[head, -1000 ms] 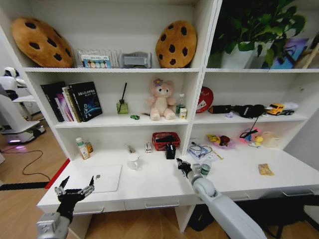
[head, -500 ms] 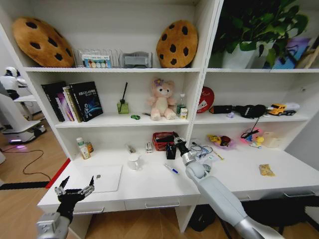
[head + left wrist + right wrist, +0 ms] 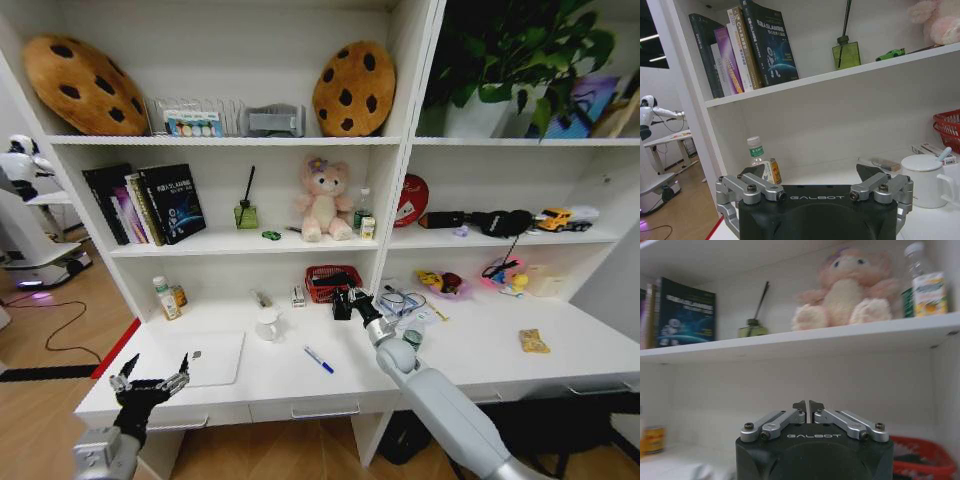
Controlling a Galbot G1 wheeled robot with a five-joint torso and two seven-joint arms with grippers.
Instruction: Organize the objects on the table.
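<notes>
Right gripper [image 3: 352, 300] was raised over the back of the white desk [image 3: 470, 352], just in front of the red basket [image 3: 331, 283]; fingertips pinched together, nothing held (right wrist view confirmed it). Blue-and-white pen [image 3: 319, 360] lay flat on the desk below and toward the front-left of that gripper, long axis diagonal; right arm nearer. Left gripper [image 3: 150, 385] hovered wide open at the desk's front-left edge, beside the silver laptop [image 3: 212, 357].

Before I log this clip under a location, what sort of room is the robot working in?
Probably a study or home-office corner, perhaps staged for testing: a long white desk with a laptop and a pen, under built-in shelves holding books, a teddy bear and a potted plant.
</notes>
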